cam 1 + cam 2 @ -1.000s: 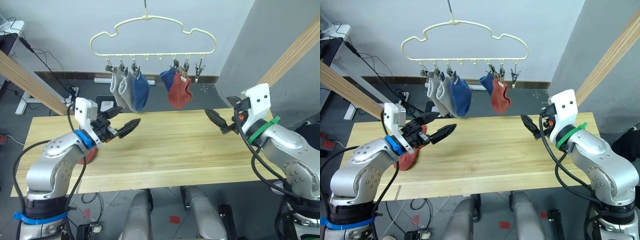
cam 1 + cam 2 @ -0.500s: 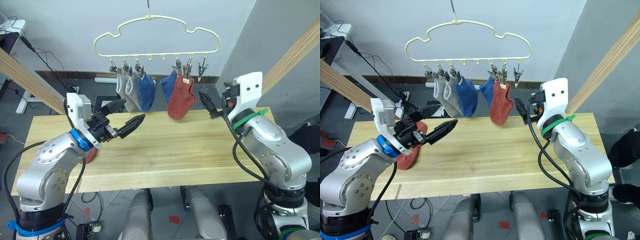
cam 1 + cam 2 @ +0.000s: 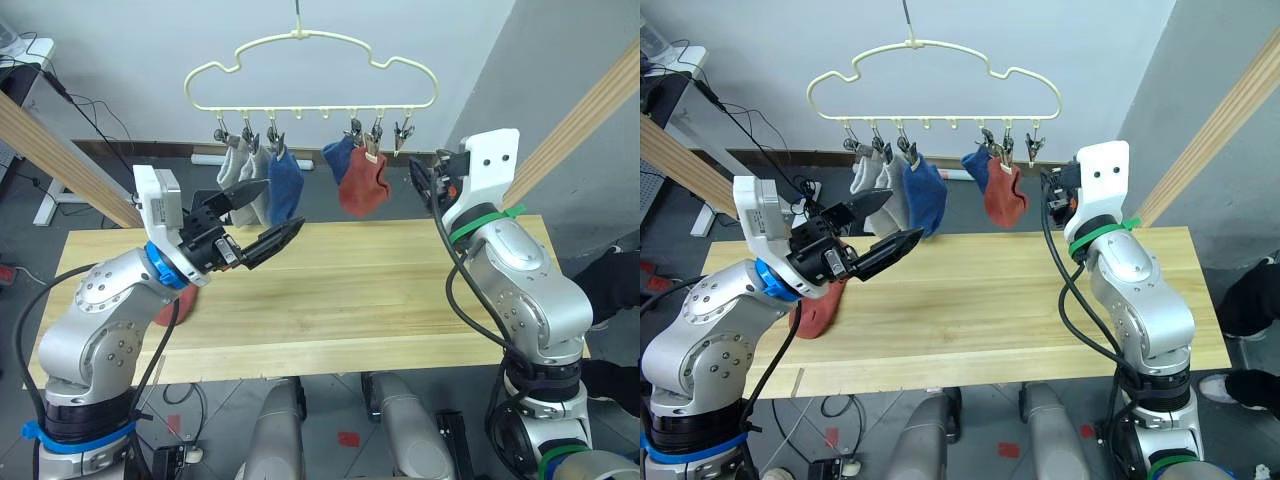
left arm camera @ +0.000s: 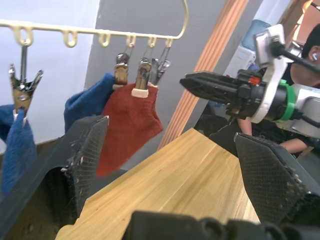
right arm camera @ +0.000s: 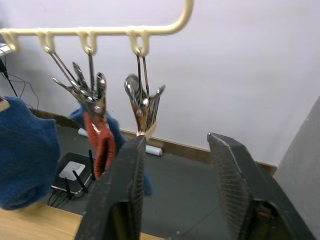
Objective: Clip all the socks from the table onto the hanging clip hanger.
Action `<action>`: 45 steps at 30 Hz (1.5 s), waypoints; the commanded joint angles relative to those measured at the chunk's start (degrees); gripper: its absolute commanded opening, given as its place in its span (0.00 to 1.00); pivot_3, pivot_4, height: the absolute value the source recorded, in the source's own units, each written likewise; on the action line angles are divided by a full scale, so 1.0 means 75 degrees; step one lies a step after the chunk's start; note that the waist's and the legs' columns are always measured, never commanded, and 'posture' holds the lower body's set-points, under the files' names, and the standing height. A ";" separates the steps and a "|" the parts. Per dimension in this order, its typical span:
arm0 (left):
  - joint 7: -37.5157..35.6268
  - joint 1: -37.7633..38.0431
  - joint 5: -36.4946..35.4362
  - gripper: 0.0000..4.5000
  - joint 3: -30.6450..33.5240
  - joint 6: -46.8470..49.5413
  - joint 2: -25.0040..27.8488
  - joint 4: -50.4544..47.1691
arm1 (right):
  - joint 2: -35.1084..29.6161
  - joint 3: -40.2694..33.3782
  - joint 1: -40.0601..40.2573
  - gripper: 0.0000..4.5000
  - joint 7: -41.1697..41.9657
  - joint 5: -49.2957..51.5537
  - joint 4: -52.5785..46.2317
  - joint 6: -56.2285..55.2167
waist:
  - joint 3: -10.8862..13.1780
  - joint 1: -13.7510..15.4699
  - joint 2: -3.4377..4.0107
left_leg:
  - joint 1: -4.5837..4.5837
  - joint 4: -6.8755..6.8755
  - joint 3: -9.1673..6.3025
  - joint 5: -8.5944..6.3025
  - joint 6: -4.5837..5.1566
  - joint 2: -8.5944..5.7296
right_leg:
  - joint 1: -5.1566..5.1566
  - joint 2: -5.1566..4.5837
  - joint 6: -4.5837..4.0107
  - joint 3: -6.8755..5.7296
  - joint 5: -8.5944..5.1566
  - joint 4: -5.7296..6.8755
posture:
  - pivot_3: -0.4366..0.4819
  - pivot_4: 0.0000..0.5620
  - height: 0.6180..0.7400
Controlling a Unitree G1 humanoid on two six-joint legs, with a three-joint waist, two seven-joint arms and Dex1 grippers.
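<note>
The pale yellow clip hanger (image 3: 310, 62) hangs above the table's (image 3: 350, 300) far edge. Clipped along its bar are two light grey socks (image 3: 236, 168), a blue sock (image 3: 285, 186), another blue sock (image 3: 337, 157) and a rust-red sock (image 3: 365, 186). The rightmost clip (image 5: 144, 106) is bare. One rust-red sock (image 3: 818, 310) lies on the table's left side, partly behind my left arm. My left gripper (image 3: 285, 206) is open and raised in front of the grey and blue socks. My right gripper (image 5: 177, 137) is partly open and closing just below and beside the bare clip.
Slanted wooden beams stand at the left (image 3: 60, 165) and right (image 3: 590, 100) of the table. Cables and a power strip lie on the floor behind the table. A person (image 4: 311, 55) is at the edge of the left wrist view.
My right gripper has risen a little and swung in toward the hanger's right end clip. My left gripper has lifted a little and stays open. The socks swing slightly.
</note>
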 commanded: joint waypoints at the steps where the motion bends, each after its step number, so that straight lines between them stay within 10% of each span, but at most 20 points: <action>1: -0.0061 -0.0105 -0.0006 1.00 -0.0082 -0.0206 -0.0028 -0.0076 | 0.0220 0.0075 -0.0360 0.48 -0.0192 -0.0430 0.0036 -0.0412 | 0.0000 -0.0003 0.0000 | 0.0000 0.0002 0.0000 0.0000 0.0000 -0.0001 | -0.0002 0.0000 0.0000 0.0000 0.0000 0.0003 | 0.39 0.71 1.00; 45: -0.0014 -0.0032 0.0107 1.00 -0.0162 -0.0281 0.0067 -0.0226 | 0.1310 0.0193 -0.1089 0.48 -0.0017 -0.0966 0.1094 -0.1143 | -0.0001 0.0110 0.0000 | 0.0001 0.0012 -0.0008 0.0000 0.0000 0.0004 | 0.0002 -0.0007 -0.0004 -0.0008 0.0002 0.0019 | 0.44 0.68 1.00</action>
